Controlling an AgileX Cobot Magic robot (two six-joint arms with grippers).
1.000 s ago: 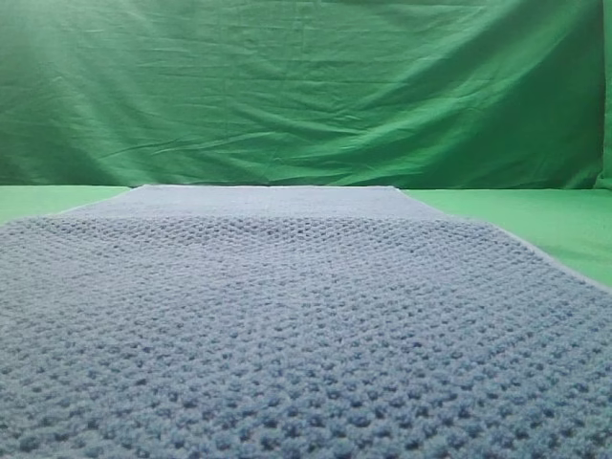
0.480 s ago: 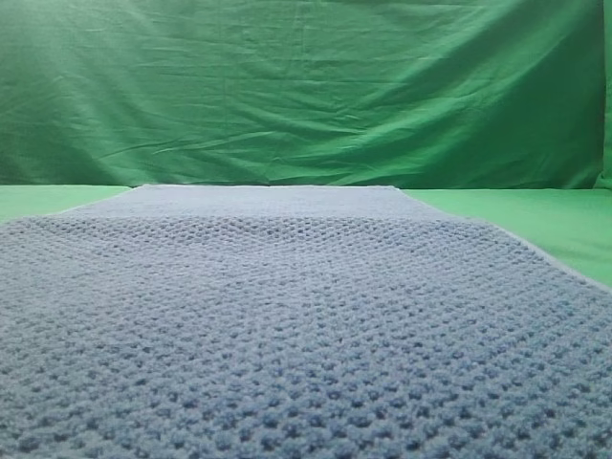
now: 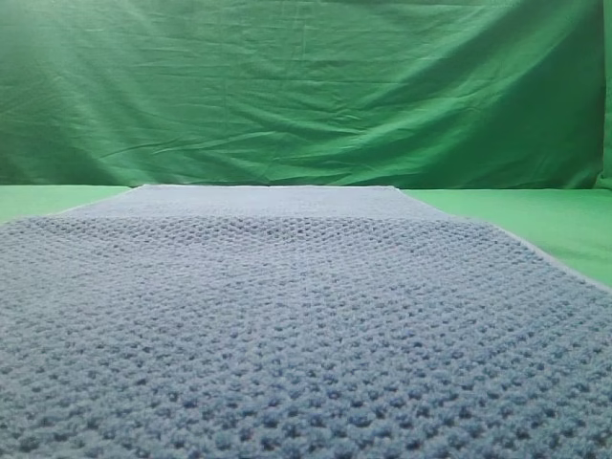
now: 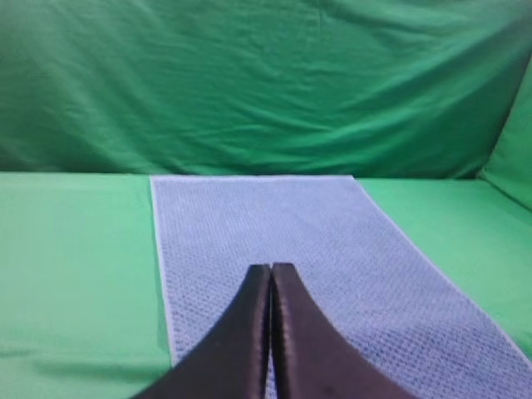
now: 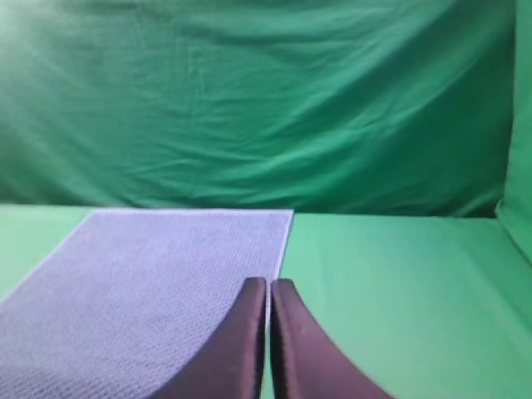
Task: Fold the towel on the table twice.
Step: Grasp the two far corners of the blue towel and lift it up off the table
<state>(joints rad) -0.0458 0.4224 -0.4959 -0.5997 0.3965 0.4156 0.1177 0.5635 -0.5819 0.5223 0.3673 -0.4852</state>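
The blue waffle-knit towel (image 3: 287, 325) lies flat and spread out on the green table (image 3: 564, 225), filling most of the exterior high view. It also shows in the left wrist view (image 4: 316, 249) and in the right wrist view (image 5: 141, 283). My left gripper (image 4: 271, 270) is shut and empty, above the towel's near part by its left edge. My right gripper (image 5: 268, 284) is shut and empty, over the towel's right edge. No gripper shows in the exterior high view.
A wrinkled green cloth backdrop (image 3: 306, 86) hangs behind the table. Bare green table lies left of the towel (image 4: 75, 249) and right of it (image 5: 399, 283).
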